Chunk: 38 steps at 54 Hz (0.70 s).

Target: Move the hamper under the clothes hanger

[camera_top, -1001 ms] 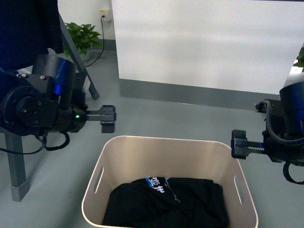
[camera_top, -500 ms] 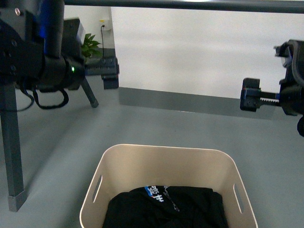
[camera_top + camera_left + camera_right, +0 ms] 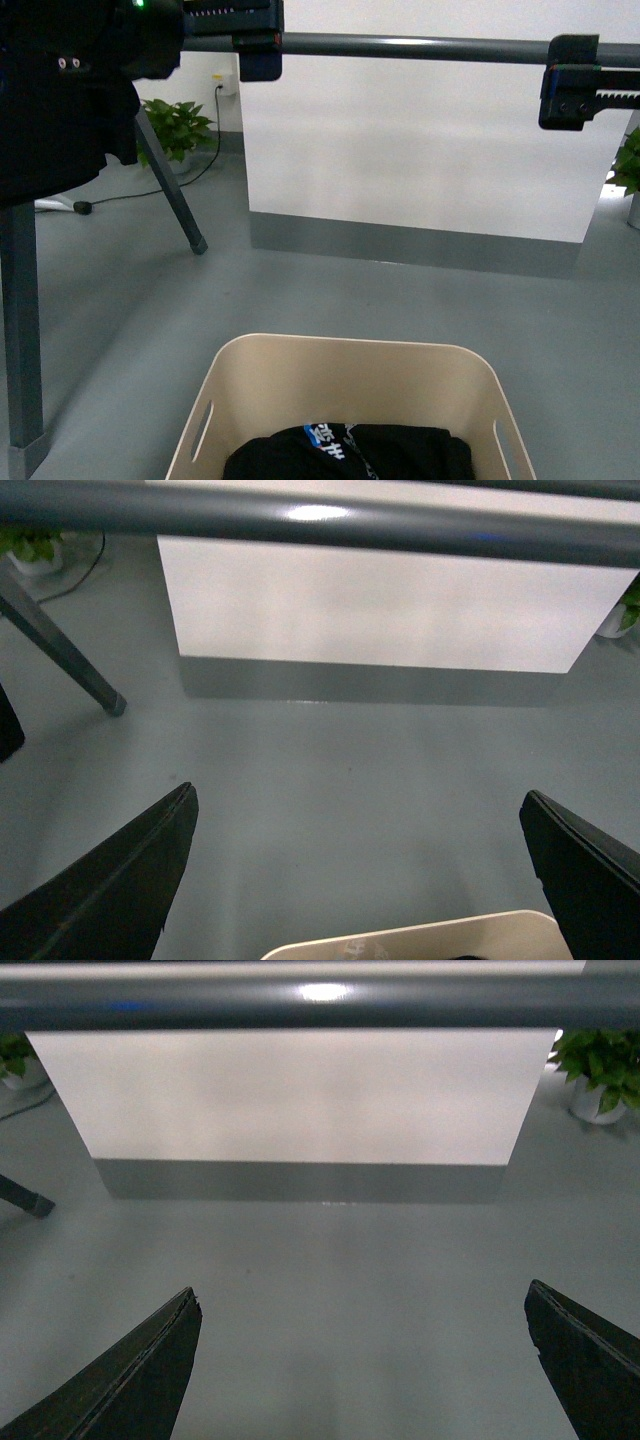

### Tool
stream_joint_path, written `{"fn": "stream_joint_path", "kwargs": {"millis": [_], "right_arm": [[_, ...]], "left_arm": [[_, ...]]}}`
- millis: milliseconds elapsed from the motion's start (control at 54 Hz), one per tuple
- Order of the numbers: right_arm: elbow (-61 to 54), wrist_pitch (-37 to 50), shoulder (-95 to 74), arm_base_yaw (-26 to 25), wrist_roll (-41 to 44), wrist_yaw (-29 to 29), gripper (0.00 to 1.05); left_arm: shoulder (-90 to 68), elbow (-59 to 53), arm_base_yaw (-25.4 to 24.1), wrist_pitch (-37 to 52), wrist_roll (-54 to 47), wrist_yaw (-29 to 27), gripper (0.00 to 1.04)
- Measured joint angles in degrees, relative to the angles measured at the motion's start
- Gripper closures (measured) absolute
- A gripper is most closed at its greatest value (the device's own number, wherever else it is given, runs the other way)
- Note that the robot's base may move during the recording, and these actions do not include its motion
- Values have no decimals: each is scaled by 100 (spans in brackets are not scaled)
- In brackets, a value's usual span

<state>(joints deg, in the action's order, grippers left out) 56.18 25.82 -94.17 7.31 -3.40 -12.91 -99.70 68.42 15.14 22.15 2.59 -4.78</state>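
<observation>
The beige hamper [image 3: 350, 348] stands on the grey floor at the bottom middle of the front view, with a black garment [image 3: 350, 455] lying in it. The clothes hanger's top bar [image 3: 410, 46] runs straight across above it; one splayed leg [image 3: 172, 195] and one near upright leg [image 3: 22, 330] show at the left. My left gripper [image 3: 258, 45] is open at bar height, well above the hamper. My right gripper [image 3: 570, 95] is open too, just below the bar. The left wrist view shows open fingers [image 3: 120, 880], the hamper's rim [image 3: 400, 938] and the bar [image 3: 320, 515]. Bare floor lies between the right gripper's [image 3: 360, 1360] wide-apart tips.
A white partition with a grey base [image 3: 420, 150] stands behind the rack. Potted plants sit at the back left [image 3: 180, 125] and far right [image 3: 600, 1065]. A cable [image 3: 120, 195] lies on the floor at the left.
Both grippers have risen from beside the hamper's rim to the height of the top bar. The hamper now sits lower in the front view.
</observation>
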Motion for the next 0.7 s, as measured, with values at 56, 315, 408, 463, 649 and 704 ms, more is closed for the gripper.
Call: {"fn": "stream_joint_path", "kwargs": {"millis": [56, 315, 408, 463, 649, 704], "right_arm": [[-131, 85, 264, 68, 15, -66, 8], [-863, 1176, 986, 70, 210, 503, 24], [-1609, 1582, 1325, -9, 275, 621, 40], [-2057, 1742, 1530, -83, 302, 662, 51], [-3091, 2070, 2194, -251, 317, 809, 83], [-3366, 2133, 2404, -289, 319, 857, 94]], "left_arm": [[352, -404, 92, 568, -85, -651, 18], [1980, -2509, -155, 1744, -166, -802, 55], [2260, -3268, -378, 1976, -166, -678, 71], [2441, -3703, -463, 2087, -168, -555, 82], [3150, -4607, -697, 2350, -190, -286, 101], [3362, -4859, -778, 2389, -199, -234, 101]]}}
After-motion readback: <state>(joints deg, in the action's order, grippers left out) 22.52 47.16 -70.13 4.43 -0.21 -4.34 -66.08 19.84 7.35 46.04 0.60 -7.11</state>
